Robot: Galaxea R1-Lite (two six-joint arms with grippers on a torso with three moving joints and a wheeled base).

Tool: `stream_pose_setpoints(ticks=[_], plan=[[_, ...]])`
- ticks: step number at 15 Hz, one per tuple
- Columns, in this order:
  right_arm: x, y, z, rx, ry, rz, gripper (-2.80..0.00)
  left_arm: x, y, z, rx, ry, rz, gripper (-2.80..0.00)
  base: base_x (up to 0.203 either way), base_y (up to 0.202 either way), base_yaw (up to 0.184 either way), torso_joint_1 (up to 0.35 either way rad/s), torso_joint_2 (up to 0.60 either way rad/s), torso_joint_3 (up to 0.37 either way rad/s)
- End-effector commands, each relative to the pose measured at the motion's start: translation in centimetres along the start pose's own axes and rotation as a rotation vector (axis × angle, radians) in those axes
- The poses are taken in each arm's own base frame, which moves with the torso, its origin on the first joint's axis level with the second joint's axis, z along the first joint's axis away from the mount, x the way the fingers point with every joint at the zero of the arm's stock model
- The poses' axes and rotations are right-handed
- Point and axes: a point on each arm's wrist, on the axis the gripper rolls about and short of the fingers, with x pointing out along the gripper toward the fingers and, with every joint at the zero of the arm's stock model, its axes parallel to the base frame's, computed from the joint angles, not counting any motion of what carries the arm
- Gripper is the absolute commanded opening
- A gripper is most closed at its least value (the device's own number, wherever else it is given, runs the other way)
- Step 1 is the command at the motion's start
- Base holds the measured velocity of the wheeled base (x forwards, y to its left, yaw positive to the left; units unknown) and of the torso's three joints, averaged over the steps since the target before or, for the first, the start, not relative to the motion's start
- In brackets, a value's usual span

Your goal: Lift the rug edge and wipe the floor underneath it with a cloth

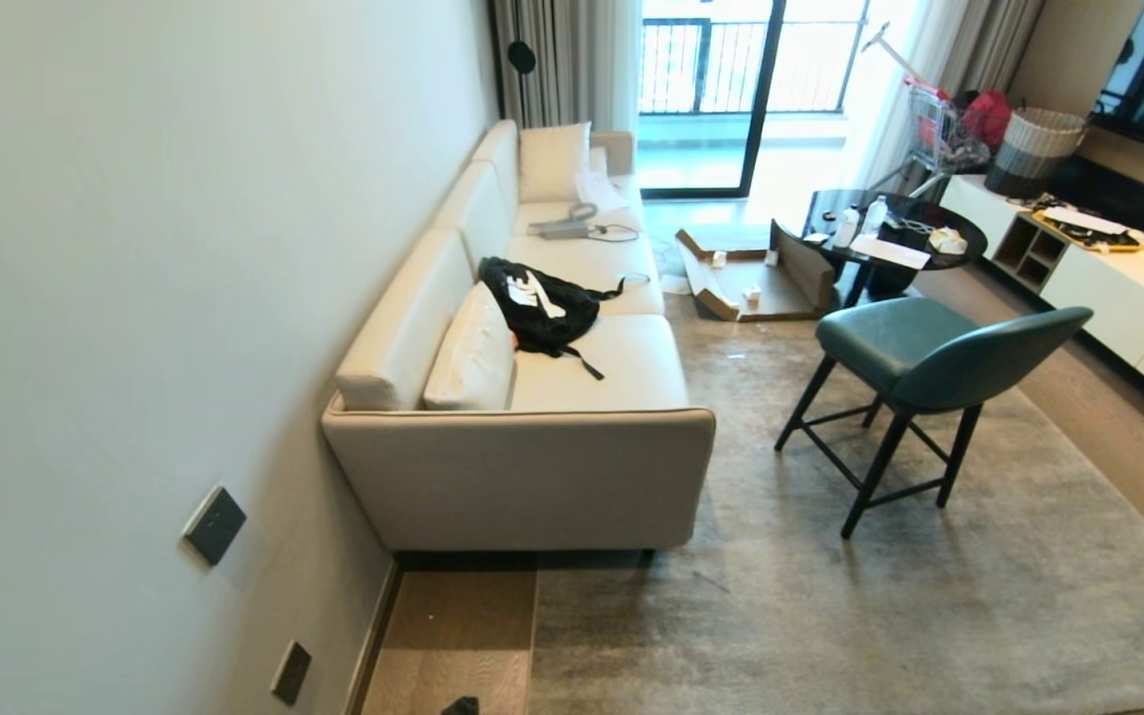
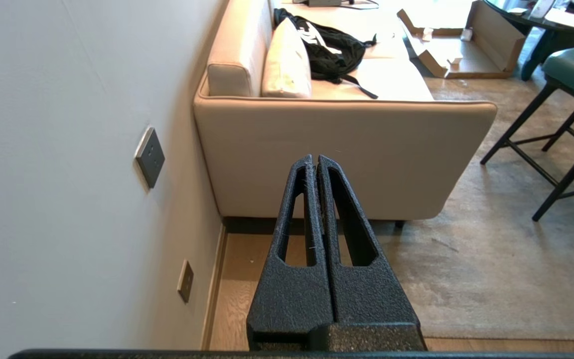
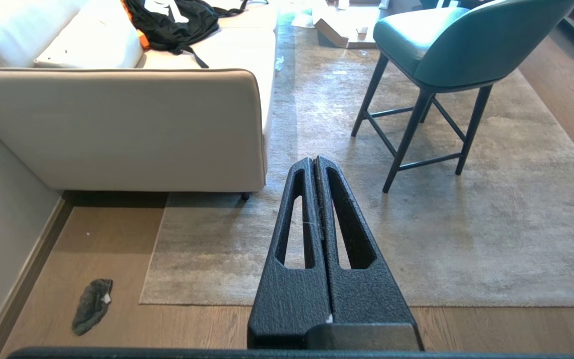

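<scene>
Looking down from the head, a rug lies flat beside a sofa on wood floor; the left gripper and right gripper are both pressed together, empty, with the cloth on bare floor near the rug edge.

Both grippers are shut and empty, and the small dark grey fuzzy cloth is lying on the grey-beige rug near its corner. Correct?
Not quite. The small dark grey fuzzy cloth lies on the brown wood-plank floor, apart from the grey-beige rug's corner, as the right wrist view shows. The left gripper and right gripper are indeed shut and empty.
</scene>
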Motion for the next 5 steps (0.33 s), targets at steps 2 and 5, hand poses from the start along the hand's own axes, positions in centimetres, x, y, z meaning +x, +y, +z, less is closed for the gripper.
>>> stream_pose_setpoints(ticks=[2,5], plan=[[0.01,0.0,0.01,0.006,0.002,0.0,-2.8,0.0,0.0,0.01,0.0,-0.001,0.0,-2.8,0.0,0.0,0.0,0.0,0.0,0.0],[0.02,0.0,-0.02,0.009,0.003,0.0,-2.8,0.0,0.0,0.01,0.0,-0.001,0.0,-2.8,0.0,0.0,0.0,0.0,0.0,0.0]])
